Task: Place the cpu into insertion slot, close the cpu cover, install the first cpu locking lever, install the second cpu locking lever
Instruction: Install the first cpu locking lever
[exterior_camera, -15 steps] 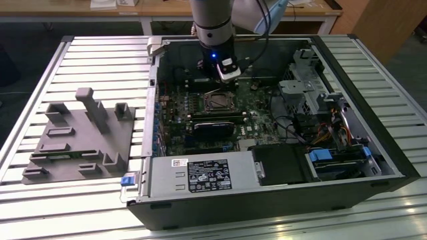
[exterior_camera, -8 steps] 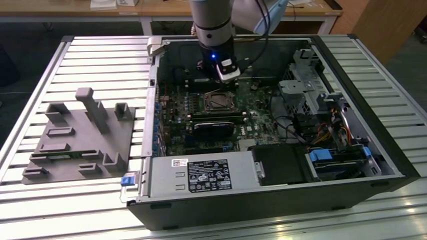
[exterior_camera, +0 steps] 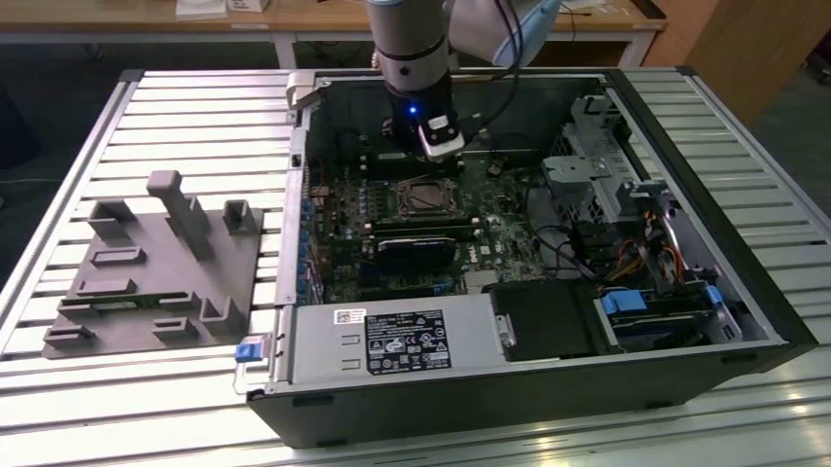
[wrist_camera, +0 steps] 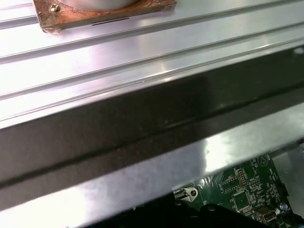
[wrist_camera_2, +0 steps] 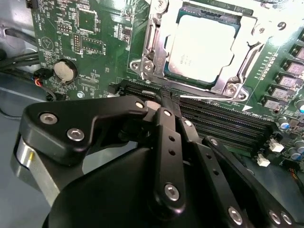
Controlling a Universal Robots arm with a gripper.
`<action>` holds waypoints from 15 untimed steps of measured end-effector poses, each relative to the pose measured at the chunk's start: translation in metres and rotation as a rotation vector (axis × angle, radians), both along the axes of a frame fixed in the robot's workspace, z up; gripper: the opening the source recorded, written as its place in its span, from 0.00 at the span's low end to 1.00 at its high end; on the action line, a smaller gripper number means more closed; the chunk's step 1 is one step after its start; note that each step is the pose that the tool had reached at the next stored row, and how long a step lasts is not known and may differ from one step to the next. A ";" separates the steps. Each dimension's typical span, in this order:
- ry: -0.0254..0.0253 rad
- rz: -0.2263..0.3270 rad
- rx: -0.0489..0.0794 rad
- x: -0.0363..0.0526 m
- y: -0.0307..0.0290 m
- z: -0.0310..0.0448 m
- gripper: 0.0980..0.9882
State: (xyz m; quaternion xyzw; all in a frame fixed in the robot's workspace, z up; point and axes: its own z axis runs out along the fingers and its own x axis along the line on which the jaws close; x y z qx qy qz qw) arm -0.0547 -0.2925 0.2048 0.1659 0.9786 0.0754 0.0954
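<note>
Open black computer case (exterior_camera: 727,321) lies on its side on the slatted aluminium surface (exterior_camera: 195,117). A grey moulded fixture tray (exterior_camera: 156,272) sits on the surface at roughly 9 o'clock from the case in the exterior view.

Arm descends into the case; its black end effector (exterior_camera: 439,146) hangs just above the green circuit board (exterior_camera: 507,233), at about 12 o'clock from the socket in the exterior view.

In the second wrist view the black linkage end effector (wrist_camera_2: 168,97) has its finger tips drawn together, clenched, with nothing visibly between them. The tips sit over the long narrow black memory slots (wrist_camera_2: 223,123), just beside the socket's near edge.

The small flat square cpu (wrist_camera_2: 202,47) with its silvery-grey top lies seated in the square insertion slot (wrist_camera_2: 227,17). The thin silvery metal cpu cover (wrist_camera_2: 159,52) frames it, lying down around the chip. A thin metal lever rod (wrist_camera_2: 209,96) runs along the socket edge nearest the tips. A round coin battery (wrist_camera_2: 64,71) sits at 9 o'clock of the socket.
</note>
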 end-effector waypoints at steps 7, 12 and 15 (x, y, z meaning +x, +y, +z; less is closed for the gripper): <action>-0.0009 -0.008 0.000 -0.0010 0.0035 -0.0016 0.01; -0.0029 -0.009 -0.002 -0.0019 0.0045 -0.0026 0.01; -0.0067 -0.011 -0.008 -0.0019 0.0045 -0.0036 0.01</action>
